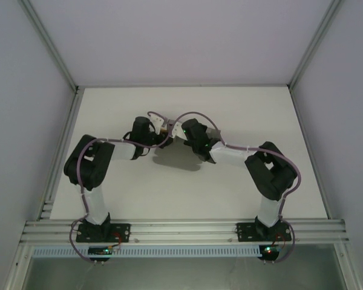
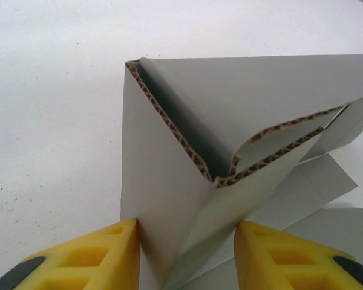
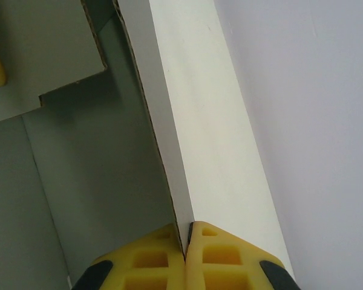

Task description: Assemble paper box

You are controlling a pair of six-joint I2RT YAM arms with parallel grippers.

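Right wrist view: the right gripper (image 3: 186, 241) is pinched shut on one thin wall edge of the paper box (image 3: 212, 121). That's a slim bite, and a twist here could crease the card or let it slide out.

Left wrist view: the left gripper (image 2: 186, 257) straddles a doubled-over fold, fingers on both sides. Clamped or not, I can't tell. An off-centre squeeze may buckle that fold or spring it open.

Top view: the left arm (image 1: 91, 166) and right arm (image 1: 269, 172) bow outward at the elbows, forearms angling inward. The wrists meet over the middle of the worktop (image 1: 242, 181), the box between them.

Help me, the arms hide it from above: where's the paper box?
Top view: mid-table, the paper box is between both wrists, gripped by the right gripper; whether the left one is clamped on it too, I can't tell.
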